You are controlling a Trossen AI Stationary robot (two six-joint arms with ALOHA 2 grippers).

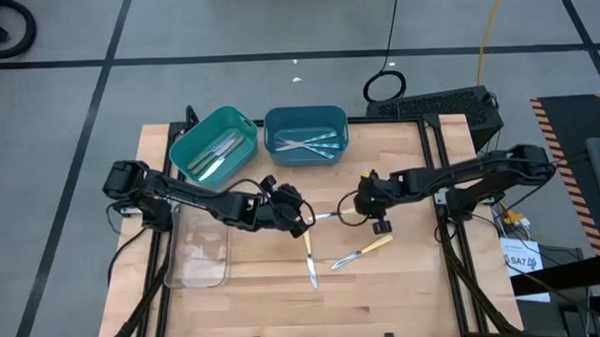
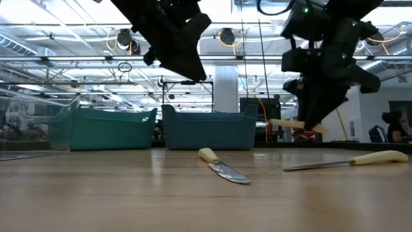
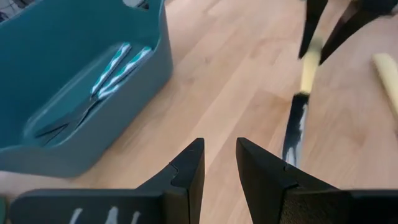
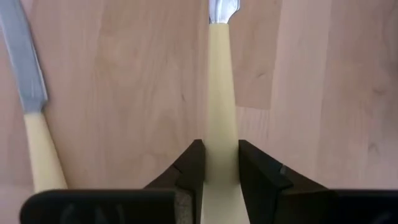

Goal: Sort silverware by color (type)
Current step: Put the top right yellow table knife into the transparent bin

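The held knife (image 4: 219,81) has a yellow handle and sits between the two fingers of the right gripper (image 4: 220,163), which pinches the handle near its end. In the right wrist view the handle runs straight up the frame centre and the metal part begins at the top edge. In the high view this piece appears just right of frame centre, extending left from the right gripper (image 1: 358,203) toward the left gripper (image 1: 300,217). The low view shows it lifted off the table (image 2: 129,193), at right of centre, under the dark gripper.

Two more yellow-handled knives lie on the table. One knife (image 1: 309,256) lies below frame centre in the high view, blade pointing down. The other knife (image 1: 363,252) lies to its right, tilted, handle up-right.

The left gripper (image 3: 219,163) hangs above the table with a narrow gap between its fingers and nothing between them.

Only the left wrist view shows the contents of the teal bin (image 3: 81,74) closely: blue-handled utensils (image 3: 109,74). The high view shows a second bin (image 1: 211,144) with pale utensils and a clear tray (image 1: 198,254) at lower left.
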